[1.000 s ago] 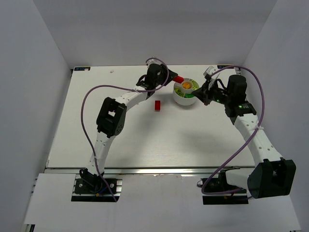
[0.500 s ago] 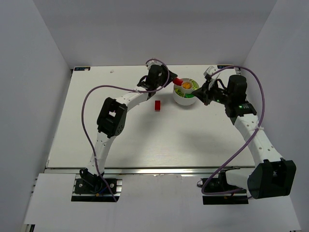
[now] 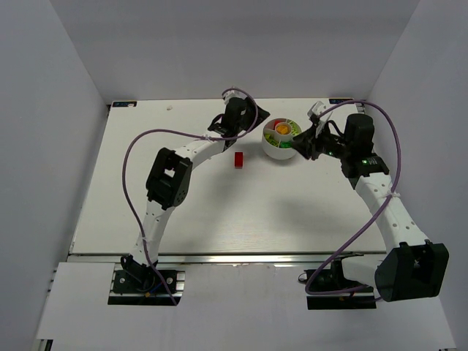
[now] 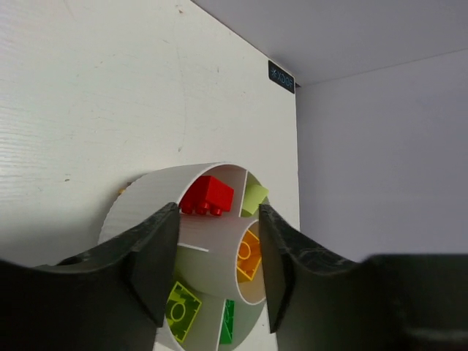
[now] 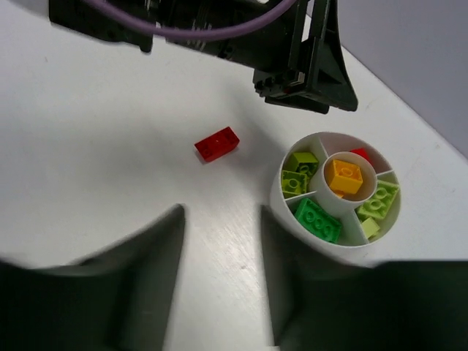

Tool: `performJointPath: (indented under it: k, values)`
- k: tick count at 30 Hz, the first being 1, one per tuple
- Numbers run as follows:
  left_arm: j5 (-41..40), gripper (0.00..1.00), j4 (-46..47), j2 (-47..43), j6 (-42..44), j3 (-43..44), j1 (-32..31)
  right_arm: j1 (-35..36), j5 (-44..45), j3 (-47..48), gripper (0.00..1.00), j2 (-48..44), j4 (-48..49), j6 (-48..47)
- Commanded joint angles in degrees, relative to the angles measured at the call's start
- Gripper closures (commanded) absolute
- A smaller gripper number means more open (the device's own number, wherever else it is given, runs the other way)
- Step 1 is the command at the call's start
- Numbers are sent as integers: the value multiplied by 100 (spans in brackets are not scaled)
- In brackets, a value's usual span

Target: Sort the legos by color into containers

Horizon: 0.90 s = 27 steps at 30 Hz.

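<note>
White table (image 3: 183, 212): I saw dish (image 3: 280, 152) upper centre, bricks (image 5: 316, 219) inside, one red brick (image 3: 238, 159) loose just left. Left gripper (image 4: 217, 216) gaped empty at dish rim; right gripper (image 5: 221, 212) parted, empty.

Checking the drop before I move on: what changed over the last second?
The left gripper opened and let its red brick go into the dish. The right gripper opened a little. The dish and the loose red brick on the table stayed put.
</note>
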Motion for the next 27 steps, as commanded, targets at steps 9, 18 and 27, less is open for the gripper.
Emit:
performJointPath:
  k: [9, 18, 27]
  values:
    - [-201, 75, 301, -4409, 1071, -3897, 806, 387, -570, 507, 11, 901, -1024, -884]
    - [-576, 11, -891, -7254, 1237, -6661, 1845, 1846, 1512, 3202, 60, 3302, -2178, 975]
    - [-1034, 2, -2122, -8897, 1027, -7321, 1854, 2506, 3831, 4798, 11, 5185, -2320, 2823]
